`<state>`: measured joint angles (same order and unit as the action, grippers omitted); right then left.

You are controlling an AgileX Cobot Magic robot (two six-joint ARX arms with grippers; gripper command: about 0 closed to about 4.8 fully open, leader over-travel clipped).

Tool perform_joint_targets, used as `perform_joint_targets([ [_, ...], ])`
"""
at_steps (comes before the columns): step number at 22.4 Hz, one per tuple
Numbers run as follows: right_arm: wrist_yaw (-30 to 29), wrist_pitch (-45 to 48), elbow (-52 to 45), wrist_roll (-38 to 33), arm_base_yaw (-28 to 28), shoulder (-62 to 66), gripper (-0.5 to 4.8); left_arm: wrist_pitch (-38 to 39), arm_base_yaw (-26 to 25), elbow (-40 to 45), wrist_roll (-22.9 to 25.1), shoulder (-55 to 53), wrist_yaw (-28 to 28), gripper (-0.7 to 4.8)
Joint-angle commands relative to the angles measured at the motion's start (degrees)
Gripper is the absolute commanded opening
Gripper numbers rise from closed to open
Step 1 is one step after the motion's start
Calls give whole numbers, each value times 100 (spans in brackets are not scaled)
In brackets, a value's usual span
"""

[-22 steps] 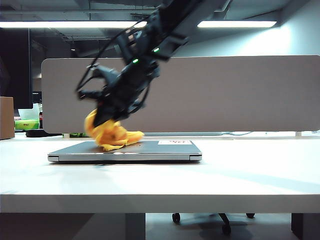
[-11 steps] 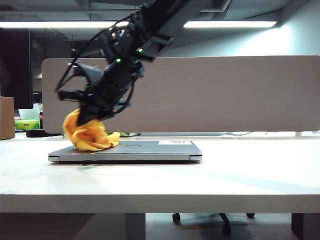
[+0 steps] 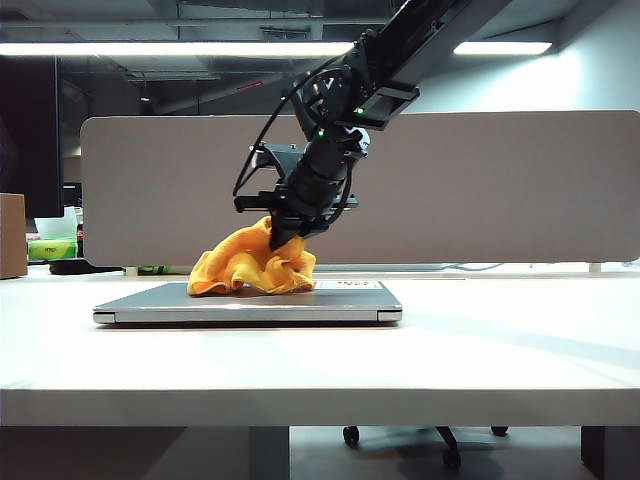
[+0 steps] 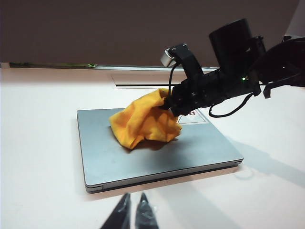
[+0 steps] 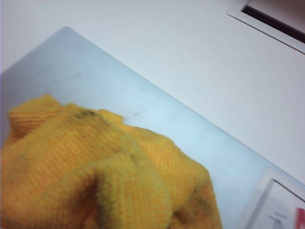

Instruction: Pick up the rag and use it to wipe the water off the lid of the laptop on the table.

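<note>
The silver-grey laptop (image 3: 250,305) lies closed on the white table (image 3: 480,350). The yellow-orange rag (image 3: 250,265) rests crumpled on its lid (image 4: 143,160), near the middle. My right gripper (image 3: 283,238) comes down from the upper right and is shut on the rag's top fold; the left wrist view shows the right gripper (image 4: 167,106) at the rag (image 4: 143,124). In the right wrist view the rag (image 5: 95,176) hides the fingers, with bare lid (image 5: 86,81) and the white sticker (image 5: 281,205) beside it. I cannot make out water on the lid. My left gripper (image 4: 135,194) hovers shut and empty over the table, short of the laptop's front edge.
A grey divider panel (image 3: 480,190) runs along the table's back. A cardboard box (image 3: 12,235) and green packages (image 3: 55,248) sit at the far left. A cable slot (image 4: 138,81) is cut into the table behind the laptop.
My right gripper dragged the rag to the lid's left end, then swept it back right to the middle. The left arm has not moved.
</note>
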<state>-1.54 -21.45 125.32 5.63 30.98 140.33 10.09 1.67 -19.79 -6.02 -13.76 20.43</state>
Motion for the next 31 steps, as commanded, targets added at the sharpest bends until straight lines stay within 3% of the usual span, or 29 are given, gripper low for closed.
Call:
perform_joint_targets([
  [1,-278,326,33,13,136,-13,-2,-70,7,-9,2,2,17,19],
  [9,-393,682,35,-114,623,247,-2,-72,7,-11,2,2,17,19],
  [17,-435,-142,33,-114,728,527,-2,-70,7,-9,2,2,17,19],
  [20,181,-892,59,-127,590,437,-2,-70,7,-9,2,2,17,19],
  [21,640,-1318,59,-166,501,315,-2,-70,7,-9,2,2,17,19],
  [27,2166,-2267,57,-590,212,-271,-2,-72,7,-9,2,2,17,19],
  [31,2417,-2400,57,-605,35,-894,-1,-70,7,-9,2,2,17,19],
])
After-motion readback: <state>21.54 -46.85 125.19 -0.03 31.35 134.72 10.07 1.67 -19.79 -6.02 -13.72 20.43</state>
